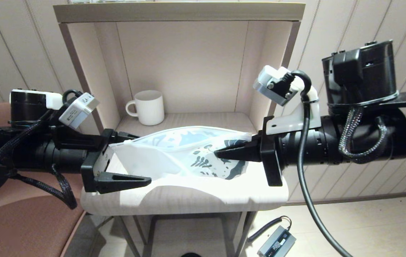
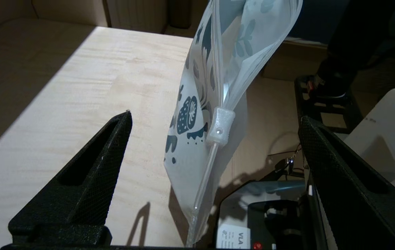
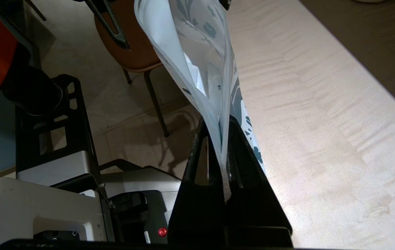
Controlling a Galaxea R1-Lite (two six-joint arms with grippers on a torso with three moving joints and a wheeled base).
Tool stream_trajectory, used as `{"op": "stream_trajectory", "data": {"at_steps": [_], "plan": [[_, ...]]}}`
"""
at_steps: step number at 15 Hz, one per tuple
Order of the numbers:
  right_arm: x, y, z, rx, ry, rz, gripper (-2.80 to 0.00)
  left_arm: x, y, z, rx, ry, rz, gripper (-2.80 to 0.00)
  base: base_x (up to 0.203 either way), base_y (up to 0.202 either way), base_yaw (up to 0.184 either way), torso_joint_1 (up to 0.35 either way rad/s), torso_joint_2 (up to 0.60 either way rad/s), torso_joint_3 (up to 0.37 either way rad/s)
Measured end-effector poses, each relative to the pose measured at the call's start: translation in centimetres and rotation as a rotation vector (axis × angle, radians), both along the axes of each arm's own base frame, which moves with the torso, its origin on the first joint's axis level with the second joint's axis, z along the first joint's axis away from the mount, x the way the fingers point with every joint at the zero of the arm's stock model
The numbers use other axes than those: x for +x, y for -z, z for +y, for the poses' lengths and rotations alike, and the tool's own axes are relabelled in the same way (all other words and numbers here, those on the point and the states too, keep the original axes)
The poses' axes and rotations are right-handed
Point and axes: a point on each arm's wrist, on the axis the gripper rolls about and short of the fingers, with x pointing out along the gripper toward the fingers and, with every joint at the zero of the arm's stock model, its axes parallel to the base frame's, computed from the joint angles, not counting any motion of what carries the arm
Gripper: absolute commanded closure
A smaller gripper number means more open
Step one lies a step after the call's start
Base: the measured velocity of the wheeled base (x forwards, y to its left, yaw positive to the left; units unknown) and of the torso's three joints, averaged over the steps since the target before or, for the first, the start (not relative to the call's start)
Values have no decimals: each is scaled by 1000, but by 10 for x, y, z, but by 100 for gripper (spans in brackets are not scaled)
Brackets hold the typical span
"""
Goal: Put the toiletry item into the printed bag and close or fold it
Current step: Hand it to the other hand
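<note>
From the head view you see the printed bag (image 1: pixel 185 151) held above the table (image 1: pixel 188 200), a white mug (image 1: pixel 147 107) behind it. Your left pincer (image 2: pixel 215 139) gapes wide around the bag's zip slider (image 2: pixel 220 125). Your right pincer (image 3: pixel 223 163) is clamped on the bag's printed end.

— How many bags are you handling?

— One: a flat white translucent plastic pouch with dark blue leaf prints (image 1: pixel 185 151). It has one small frosted zip slider (image 2: pixel 220 125).

— And grippers?

— Two black ones, my left gripper (image 1: pixel 126 159) and my right gripper (image 1: pixel 224 152).

— Anything else to count?

— One white ribbed ceramic mug (image 1: pixel 147 107), one pale wooden shelf table (image 1: pixel 196 200), one brown chair (image 1: pixel 17 221), and one small grey box with a cable on the floor (image 1: pixel 276 242).
</note>
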Motion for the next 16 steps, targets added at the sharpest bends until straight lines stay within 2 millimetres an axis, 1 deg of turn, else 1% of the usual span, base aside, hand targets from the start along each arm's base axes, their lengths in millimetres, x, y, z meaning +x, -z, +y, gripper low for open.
{"op": "stream_trajectory", "data": {"at_steps": [1, 2, 3, 16], "plan": [[0, 0, 0, 0, -1, 0, 0, 0, 0, 0, 1, 2, -4, -280, 0, 0, 0, 0, 0, 0], [0, 0, 0, 0, -2, 0, 0, 1, 0, 0, 0, 3, -3, -169, 0, 0, 0, 0, 0, 0], [0, 0, 0, 0, -2, 0, 0, 1, 1, -1, -1, 5, -1, 0, 0, 0, 0, 0, 0, 0], [-1, 1, 2, -3, -7, 2, 0, 1, 3, -4, 1, 17, 10, 0, 0, 0, 0, 0, 0, 0]]}}
